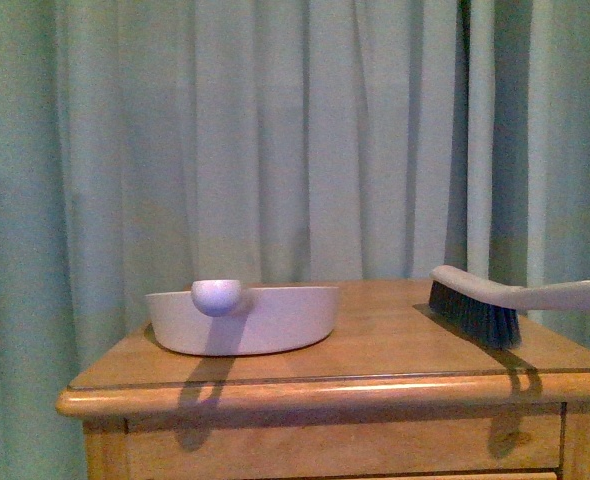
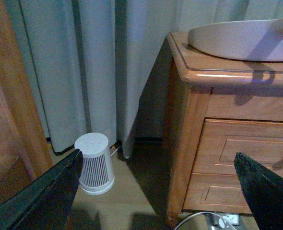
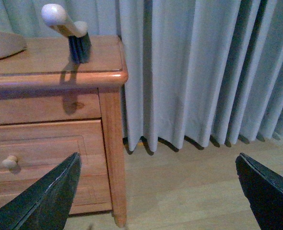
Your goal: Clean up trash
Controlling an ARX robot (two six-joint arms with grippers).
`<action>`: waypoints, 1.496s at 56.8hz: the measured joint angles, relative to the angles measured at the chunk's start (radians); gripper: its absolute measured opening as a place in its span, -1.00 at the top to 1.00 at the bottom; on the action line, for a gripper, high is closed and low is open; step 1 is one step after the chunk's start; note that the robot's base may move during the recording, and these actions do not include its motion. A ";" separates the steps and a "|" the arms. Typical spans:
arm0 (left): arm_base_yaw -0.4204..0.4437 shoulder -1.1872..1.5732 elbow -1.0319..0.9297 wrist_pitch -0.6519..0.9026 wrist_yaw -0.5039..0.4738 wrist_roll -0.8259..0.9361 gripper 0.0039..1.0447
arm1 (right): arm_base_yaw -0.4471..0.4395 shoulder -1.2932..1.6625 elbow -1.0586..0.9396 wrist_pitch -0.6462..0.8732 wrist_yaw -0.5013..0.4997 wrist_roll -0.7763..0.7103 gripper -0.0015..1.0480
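Left fingers (image 2: 41, 196) spread wide, nothing between them. Right fingers (image 3: 43, 196) the same, spread and holding nothing. Both hang low over the floor (image 3: 189, 191), in front of the wooden cabinet's drawers (image 2: 247, 153). A small white slatted cylinder (image 2: 94, 163) stands on the floor by the cabinet's left side, against the curtain (image 1: 275, 140). On the surface (image 1: 375, 350), the pale dustpan (image 1: 265, 320) sits left with its handle toward the camera. The brush (image 1: 475, 310) sits right, bristles down and handle overhanging the front edge, well apart from the dustpan. Trash: can't tell where it is in any view.
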 joint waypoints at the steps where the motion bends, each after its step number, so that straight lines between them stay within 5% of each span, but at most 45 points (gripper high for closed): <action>1: 0.000 0.000 0.000 0.000 0.000 0.000 -0.86 | 0.000 0.000 0.000 0.000 0.000 0.000 -0.86; 36: 0.003 0.005 0.002 -0.008 0.013 -0.015 -0.86 | 0.000 0.000 0.000 0.000 0.000 0.000 -0.86; 42: 0.032 0.159 0.057 -0.023 0.130 -0.192 -0.86 | 0.000 0.000 0.000 0.000 0.000 0.000 -0.86; 51: 0.011 0.520 0.282 0.055 0.130 -0.167 -0.86 | 0.000 0.000 0.000 0.000 0.000 0.000 -0.86; 68: -0.285 1.055 0.871 -0.159 -0.103 0.134 -0.86 | 0.000 0.000 0.000 0.000 0.000 0.000 -0.86; 85: -0.533 1.431 1.234 -0.326 -0.241 0.093 -0.86 | 0.000 0.000 0.000 0.000 0.000 0.000 -0.86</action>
